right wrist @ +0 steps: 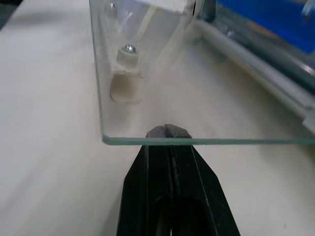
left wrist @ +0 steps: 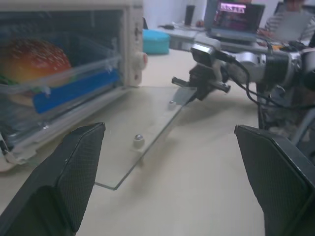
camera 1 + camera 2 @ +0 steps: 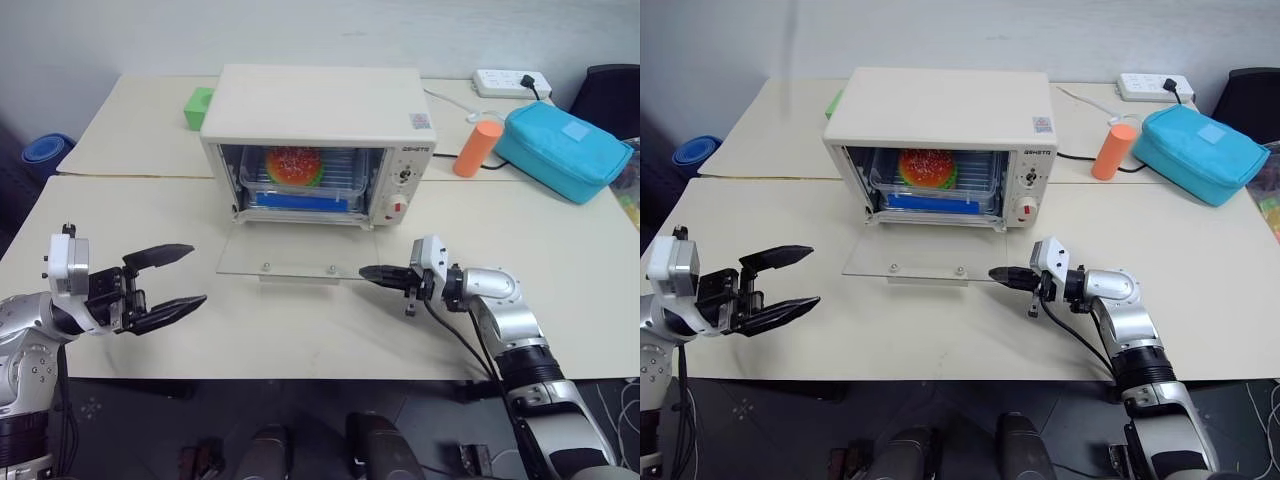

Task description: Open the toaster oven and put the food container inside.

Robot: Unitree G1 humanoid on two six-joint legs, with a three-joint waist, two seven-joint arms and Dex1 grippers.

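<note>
Pressing together, right tool (image 3: 372, 273) tucked just under the side edge of the flat-lying glass door (image 3: 290, 262), likely to lift it shut. Spread wide, left tool (image 3: 170, 279) empty over the surface (image 3: 560, 300). Sitting inside the toaster oven (image 3: 318, 140): the food container (image 3: 296, 178). Revealed by the right wrist view alone: tip beneath glass.

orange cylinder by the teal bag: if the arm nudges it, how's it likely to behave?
The orange cylinder stands upright, tall and narrow on the table, so a nudge high up would probably tip it. Its round body suggests it would then roll, possibly until the teal bag beside it stops it. The surface looks smooth, so an end effector might slip on it.
</note>
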